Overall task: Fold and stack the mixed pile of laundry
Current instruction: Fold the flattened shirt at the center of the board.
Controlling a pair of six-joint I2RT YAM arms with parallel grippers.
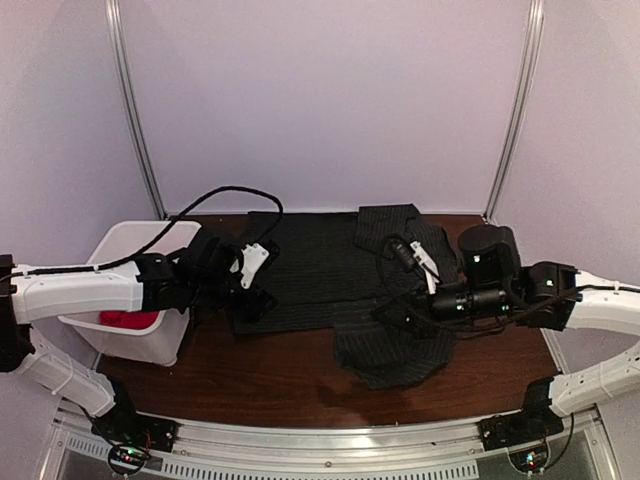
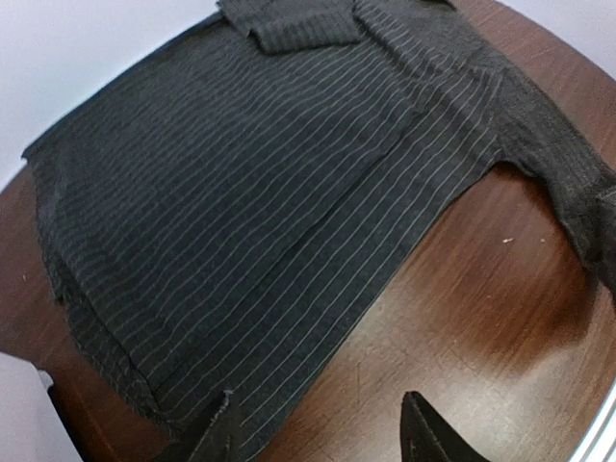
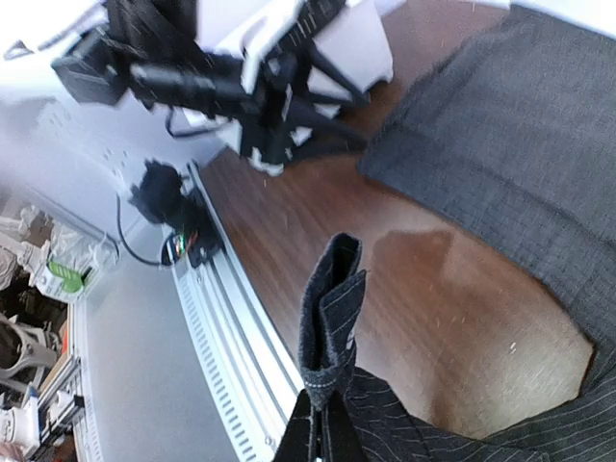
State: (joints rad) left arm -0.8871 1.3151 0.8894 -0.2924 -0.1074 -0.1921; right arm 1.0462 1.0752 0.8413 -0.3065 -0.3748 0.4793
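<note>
— Checked the left hand [image 2: 318, 414]?
— Found it parted above the edge of the pinstriped shirt [image 1: 310, 270], gripping nothing.
— Noted the right hand [image 3: 320, 433]?
— Saw it pinched tight on a raised fold of that shirt, the rest spread across the worktop [image 1: 280, 370]. Spotted the red T-shirt [image 1: 130, 320] in the white bin [image 1: 120, 245].

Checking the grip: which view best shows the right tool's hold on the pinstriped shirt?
The right wrist view: the right tool is shut on a raised fold of the pinstriped shirt. The top view blurs the grip, dark on dark cloth; the left wrist view shows only spread shirt.
</note>
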